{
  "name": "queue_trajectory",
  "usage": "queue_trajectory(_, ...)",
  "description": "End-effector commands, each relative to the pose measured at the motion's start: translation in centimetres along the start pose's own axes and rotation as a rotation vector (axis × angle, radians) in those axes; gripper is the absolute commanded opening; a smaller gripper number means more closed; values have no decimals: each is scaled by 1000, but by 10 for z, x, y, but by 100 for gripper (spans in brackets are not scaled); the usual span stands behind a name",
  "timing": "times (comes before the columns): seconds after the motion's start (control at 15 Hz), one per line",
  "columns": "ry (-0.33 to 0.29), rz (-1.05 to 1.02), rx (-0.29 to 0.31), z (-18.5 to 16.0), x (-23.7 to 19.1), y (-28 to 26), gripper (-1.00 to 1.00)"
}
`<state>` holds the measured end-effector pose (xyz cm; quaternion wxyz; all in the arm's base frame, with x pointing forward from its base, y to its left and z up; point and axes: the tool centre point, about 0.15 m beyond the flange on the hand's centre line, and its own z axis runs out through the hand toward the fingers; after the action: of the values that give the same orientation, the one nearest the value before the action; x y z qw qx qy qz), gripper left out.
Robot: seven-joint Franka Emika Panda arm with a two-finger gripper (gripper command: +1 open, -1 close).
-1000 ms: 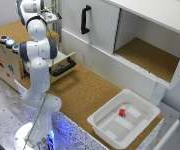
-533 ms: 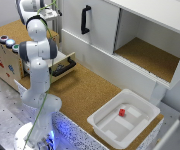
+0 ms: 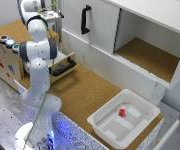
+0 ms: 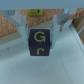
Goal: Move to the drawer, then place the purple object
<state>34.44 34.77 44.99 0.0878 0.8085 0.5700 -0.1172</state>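
In the wrist view my gripper [image 4: 41,35] is shut on the purple object [image 4: 41,45], a dark purple cube with yellow letters "Gr" on its face. One finger [image 4: 23,22] stands on each side of it. A pale surface lies below the cube and cork-coloured ground beyond. In the exterior view the drawer [image 3: 63,66] stands pulled out of the wooden box [image 3: 5,62], its black bar handle facing the cork table. The arm [image 3: 37,50] rises in front of the box. My hand [image 3: 54,16] is high up above the wooden box, and the cube is hidden there.
A white bin [image 3: 106,131] holding a small red object [image 3: 122,112] sits at the exterior view's lower right. A white cabinet door with a black vertical handle [image 3: 85,19] and an open cork-floored compartment [image 3: 145,55] line the back. Coloured buttons [image 3: 6,41] top the wooden box.
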Motion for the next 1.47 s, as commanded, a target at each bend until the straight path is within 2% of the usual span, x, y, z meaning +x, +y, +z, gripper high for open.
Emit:
queue_trajectory(0.0,232,-22,-38,63,-59,-8,-100)
queue_trajectory(0.13,237,-33,-17,77,-66,-13,-100)
queue_trajectory(0.2,212,-23,-2,85,-68,-13,-100)
queue_trajectory(0.4,240,-40,16,95,-77,-16,-100)
queue_trajectory(0.6,283,-70,-3,103,-77,-18,-100)
queue_trajectory(0.67,303,-92,9,106,-75,-18,-100)
queue_trajectory(0.93,327,-168,-24,114,-62,-14,-100)
queue_trajectory(1.4,371,-230,-28,130,-35,-1,-100)
